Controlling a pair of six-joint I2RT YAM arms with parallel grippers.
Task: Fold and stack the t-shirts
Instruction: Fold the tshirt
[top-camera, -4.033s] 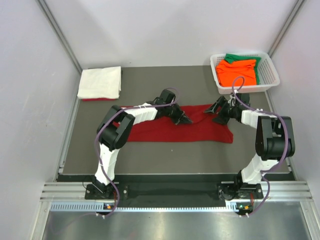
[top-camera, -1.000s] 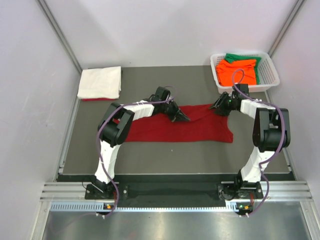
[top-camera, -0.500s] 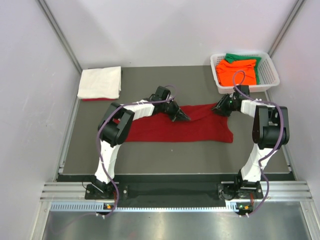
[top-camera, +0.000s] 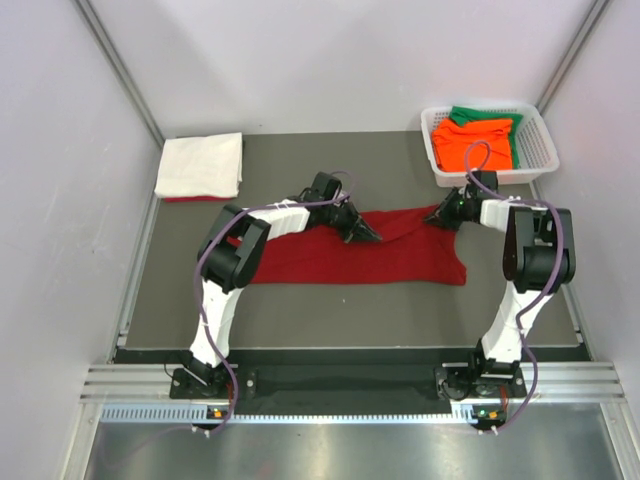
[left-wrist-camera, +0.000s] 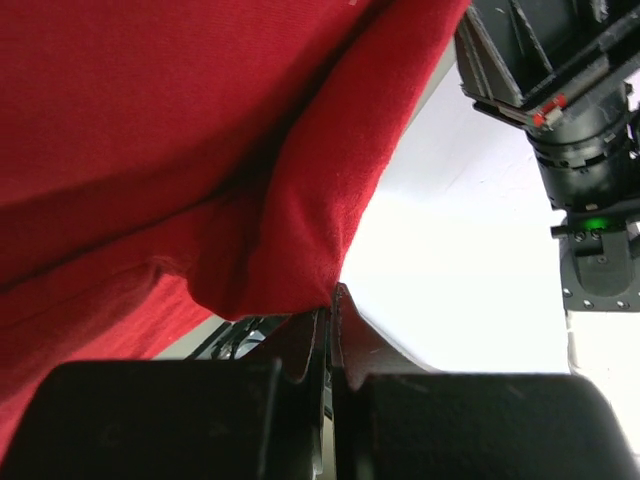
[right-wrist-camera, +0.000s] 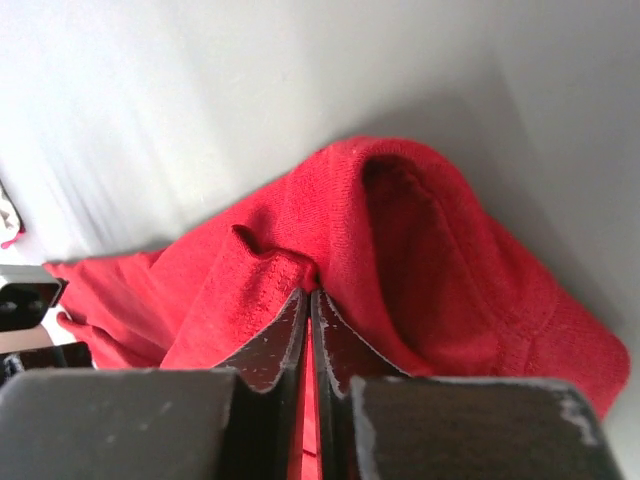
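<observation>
On the dark counter (top-camera: 300, 320), between the two arms, the dark red t-shirt (top-camera: 380, 262) lies spread out sideways, its far edge lifted slightly at two points; the left end effector (top-camera: 366, 237) sits at the far edge near the shirt's middle, jaws closed tight on a fold of the red cloth, and in the left wrist view its fingers (left-wrist-camera: 300, 350) meet with the fabric bunched and hanging over their tips; the right end effector (top-camera: 437, 218) is at the shirt's far right corner, also closed, and in the right wrist view its fingers (right-wrist-camera: 270, 350) press together with a puckered ridge of red cloth caught between the tips; at the far left corner of the counter a white t-shirt (top-camera: 200, 165) lies folded flat, well apart from the red one; at the far right corner stands a white lattice basket (top-camera: 545, 152), holding an orange t-shirt (top-camera: 475, 142) with a green t-shirt (top-camera: 482, 115) showing behind it.
</observation>
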